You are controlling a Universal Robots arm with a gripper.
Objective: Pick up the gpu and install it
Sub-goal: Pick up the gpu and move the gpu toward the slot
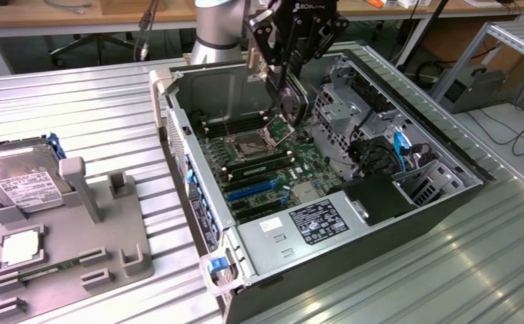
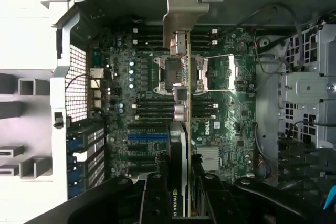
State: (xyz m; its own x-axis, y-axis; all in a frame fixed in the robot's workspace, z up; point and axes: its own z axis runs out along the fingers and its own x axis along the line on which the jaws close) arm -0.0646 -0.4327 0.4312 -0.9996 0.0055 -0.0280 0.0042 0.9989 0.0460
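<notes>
**benchwatcher:** So the thin dark flat graphics card with the silver metal bracket (the gpu [image 1: 294, 102]) is hanging in the air right now, over the middle of the open tower, not touching anything in it. The black two-finger gripper [image 1: 286, 79] is pinching it partway closed, one finger on each flat face, at the end away from the bracket.

**slotmachine:** Why by the faces and not the edges?

**benchwatcher:** My guess is that it's leaving the long edges free, since one of them has to meet a slot. From the wrist view you're looking straight down the card edge-on, with the bracket at the far end.

**slotmachine:** And it's over which part?

**benchwatcher:** It's hovering above the square processor socket area of the green motherboard [image 1: 271, 158], with the blue expansion slots [image 1: 248, 191] sitting off to one side. The grey metal computer case [image 1: 442, 145] is lying on its side with the panel off, so the board is facing up, presumably for top-down reach. Well apart, at the exterior view's left, the grey parts holder [image 1: 64, 223] is propping up a silver hard drive [image 1: 19, 179].
</notes>
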